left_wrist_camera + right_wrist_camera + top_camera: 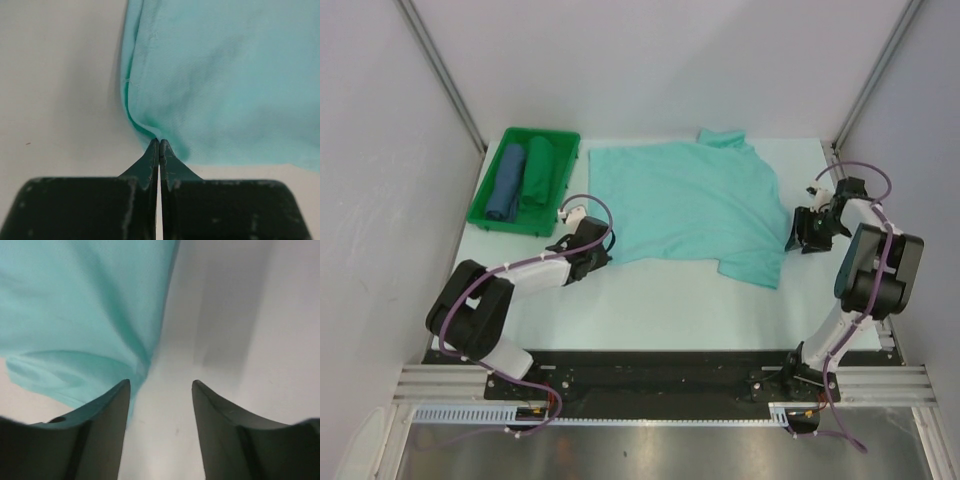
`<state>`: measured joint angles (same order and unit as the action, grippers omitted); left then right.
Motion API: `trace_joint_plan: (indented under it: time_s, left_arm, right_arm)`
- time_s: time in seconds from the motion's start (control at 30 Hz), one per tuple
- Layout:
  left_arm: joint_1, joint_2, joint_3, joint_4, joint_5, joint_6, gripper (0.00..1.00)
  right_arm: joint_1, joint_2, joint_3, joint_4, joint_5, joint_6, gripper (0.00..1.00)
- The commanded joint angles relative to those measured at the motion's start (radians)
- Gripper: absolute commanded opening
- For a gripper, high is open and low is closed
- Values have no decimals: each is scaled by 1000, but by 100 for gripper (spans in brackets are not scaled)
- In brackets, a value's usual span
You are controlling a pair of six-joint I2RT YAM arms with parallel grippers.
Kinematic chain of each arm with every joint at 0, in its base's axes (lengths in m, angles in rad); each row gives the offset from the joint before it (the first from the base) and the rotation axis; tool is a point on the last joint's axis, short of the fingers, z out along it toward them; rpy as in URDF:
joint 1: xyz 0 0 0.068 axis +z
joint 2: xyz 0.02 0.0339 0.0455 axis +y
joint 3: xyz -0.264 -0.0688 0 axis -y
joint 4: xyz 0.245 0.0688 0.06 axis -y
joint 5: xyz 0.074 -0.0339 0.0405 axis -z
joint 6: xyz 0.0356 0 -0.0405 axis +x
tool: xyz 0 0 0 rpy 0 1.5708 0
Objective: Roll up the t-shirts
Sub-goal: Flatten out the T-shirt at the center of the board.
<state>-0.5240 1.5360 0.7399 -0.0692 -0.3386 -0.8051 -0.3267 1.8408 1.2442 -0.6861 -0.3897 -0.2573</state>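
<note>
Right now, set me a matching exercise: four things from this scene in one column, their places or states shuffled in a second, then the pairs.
1. t-shirt
2. bin
3. left gripper
4. right gripper

A. open, beside the t-shirt's edge
B. far left of the table
C. spread out mid-table
D. shut on the t-shirt's edge

Pairs: 1-C; 2-B; 3-D; 4-A
</note>
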Motion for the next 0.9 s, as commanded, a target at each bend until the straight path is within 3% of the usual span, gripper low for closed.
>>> trace_joint_plan:
  time_s: [0.0, 0.13, 0.27, 0.43, 0.77, 0.87]
  left_arm:
    - [-2, -22, 33, -30, -40, -34, 0]
    - [-1, -43, 21, -41, -46, -43, 0]
    - [-2, -48, 23, -49, -53, -42, 1]
    - [-1, -40, 27, -49, -48, -39, 0]
    - [-1, -36, 32, -41, -43, -34, 0]
    - [-2, -34, 33, -43, -45, -34, 0]
  right_arm:
    - [-6, -219, -79, 46, 77, -86, 61]
    - [89, -403, -239, 60, 83, -164, 62]
    - [182, -463, -373, 105, 103, -230, 61]
    - [276, -454, -443, 154, 156, -253, 60]
    - [299, -381, -525, 301, 210, -298, 60]
    - [302, -361, -525, 301, 203, -307, 48]
